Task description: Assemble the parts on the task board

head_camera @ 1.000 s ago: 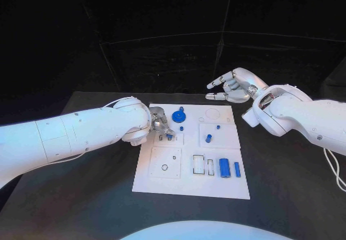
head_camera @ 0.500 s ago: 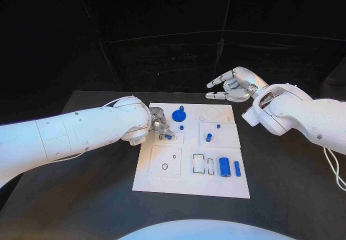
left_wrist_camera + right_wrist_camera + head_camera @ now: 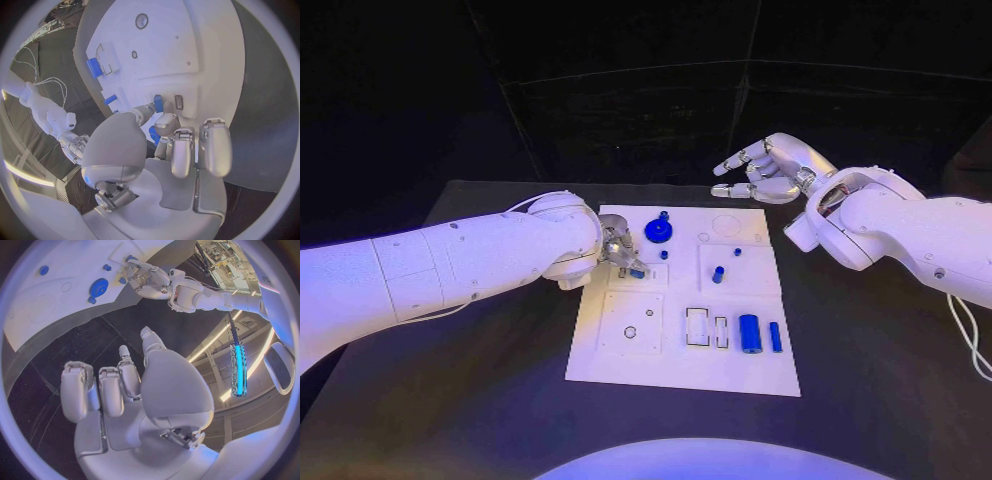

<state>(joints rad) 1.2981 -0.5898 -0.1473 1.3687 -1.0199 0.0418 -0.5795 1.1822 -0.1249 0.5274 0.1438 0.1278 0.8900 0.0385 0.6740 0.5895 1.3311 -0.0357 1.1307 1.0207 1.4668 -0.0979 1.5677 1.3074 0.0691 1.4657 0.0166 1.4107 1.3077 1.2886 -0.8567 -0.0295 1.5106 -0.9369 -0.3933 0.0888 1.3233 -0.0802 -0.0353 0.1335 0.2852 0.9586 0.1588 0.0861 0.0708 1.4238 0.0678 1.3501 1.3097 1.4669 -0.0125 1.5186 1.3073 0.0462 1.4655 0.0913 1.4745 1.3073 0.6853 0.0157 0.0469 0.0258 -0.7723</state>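
The left hand (image 3: pixel 164 150) reaches over the white task board (image 3: pixel 187 55), its fingertips (image 3: pixel 154 107) pinching a small blue part (image 3: pixel 158 103) right at the board's surface — just beside a small rectangular slot (image 3: pixel 179 102). Another blue part (image 3: pixel 154 135) shows under the fingers. Farther along the board lie a larger blue cylinder (image 3: pixel 94 67) and a slim blue piece (image 3: pixel 110 99) — near two rectangular slots (image 3: pixel 142 21).
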